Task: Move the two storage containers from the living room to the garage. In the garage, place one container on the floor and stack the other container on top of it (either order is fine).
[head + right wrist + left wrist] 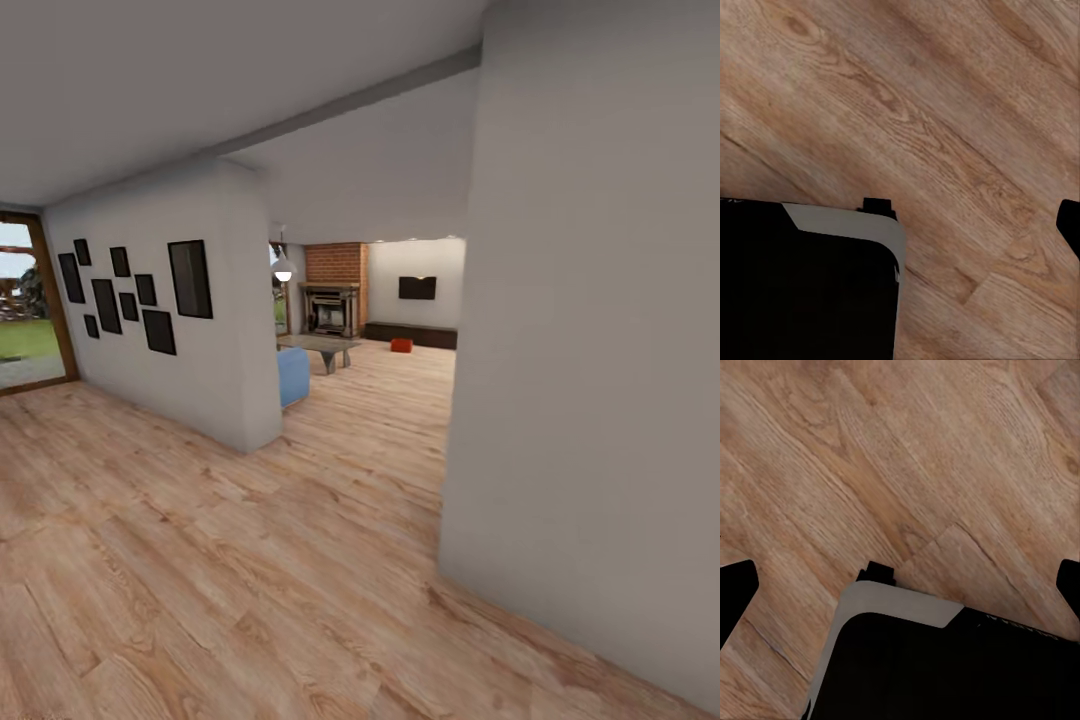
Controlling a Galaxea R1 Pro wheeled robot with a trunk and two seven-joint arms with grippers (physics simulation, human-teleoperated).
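Far ahead, past the hallway, lies the living room with its red brick fireplace. One small orange-red storage container sits on the wood floor there, in front of a long dark low bench. My left gripper hangs open over the wood planks, its dark fingertips far apart with nothing between them. My right gripper is also open and empty; one fingertip shows at the frame's edge. The garage is out of view.
A white wall corner stands close on the right. A partition wall with dark picture frames is on the left, with a blue seat and a low table beyond it. A glass door is far left. My base shows below both wrists.
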